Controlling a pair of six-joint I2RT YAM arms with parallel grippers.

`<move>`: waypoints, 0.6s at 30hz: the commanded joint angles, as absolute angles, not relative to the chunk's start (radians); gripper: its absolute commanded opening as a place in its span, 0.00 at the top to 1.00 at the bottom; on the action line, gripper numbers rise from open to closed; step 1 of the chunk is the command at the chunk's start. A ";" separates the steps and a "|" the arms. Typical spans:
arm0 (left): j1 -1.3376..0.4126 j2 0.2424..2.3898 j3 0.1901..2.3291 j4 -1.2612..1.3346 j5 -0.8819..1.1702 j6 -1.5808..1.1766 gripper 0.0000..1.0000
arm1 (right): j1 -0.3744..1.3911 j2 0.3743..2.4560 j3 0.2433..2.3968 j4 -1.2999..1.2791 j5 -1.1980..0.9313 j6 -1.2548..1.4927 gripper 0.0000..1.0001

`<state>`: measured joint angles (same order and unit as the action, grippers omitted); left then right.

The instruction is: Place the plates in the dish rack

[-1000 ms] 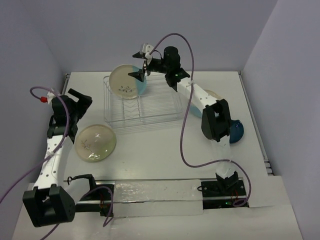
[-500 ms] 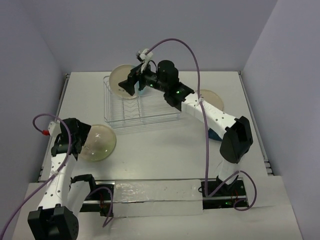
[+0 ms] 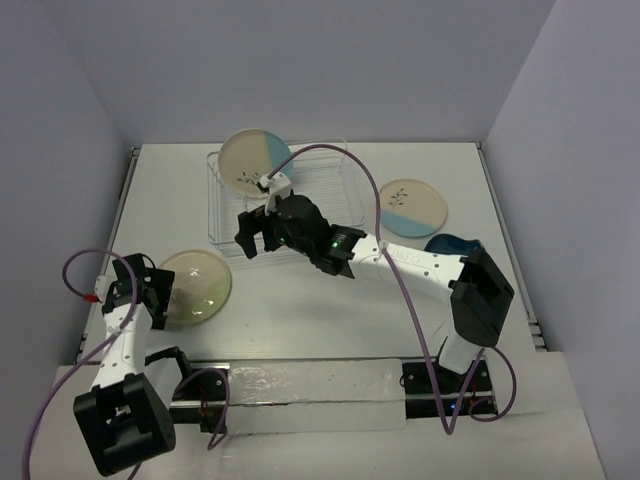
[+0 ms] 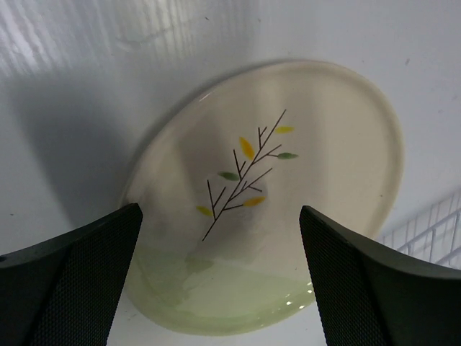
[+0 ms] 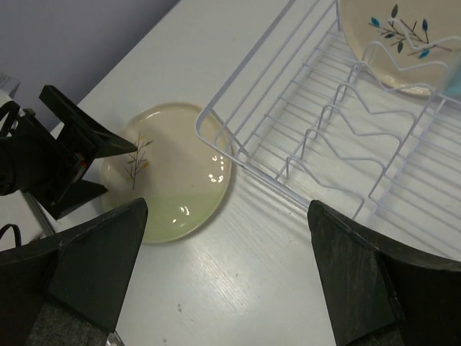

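White table (image 3: 300,310), flat, matt in the top view; faint lengthwise grain noted on its surface in the right wrist view (image 5: 238,288); glossy streaks of reflected light on it in the left wrist view (image 4: 108,58). Back wall (image 3: 320,70), plain pale lavender, stands at the far edge of the table; left wall (image 3: 50,150) and right wall (image 3: 580,150), same colour, close the sides. Translucent strip (image 3: 320,395) lies along the near edge, running left to right; a grey edge strip (image 3: 514,250) borders the table on the right.
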<state>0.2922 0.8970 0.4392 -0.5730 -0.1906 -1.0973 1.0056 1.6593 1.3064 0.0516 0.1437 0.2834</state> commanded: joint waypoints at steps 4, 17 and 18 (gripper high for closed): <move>0.377 0.930 0.420 -0.520 -0.149 -1.092 0.01 | 1.020 1.761 1.310 0.080 0.118 0.437 0.00; 0.379 0.811 0.512 -0.639 -0.321 -1.152 0.05 | 1.038 1.961 1.405 0.075 0.026 0.531 0.00; 0.379 0.798 0.520 -0.647 -0.337 -1.159 0.03 | 1.039 1.969 1.409 0.074 0.016 0.531 0.00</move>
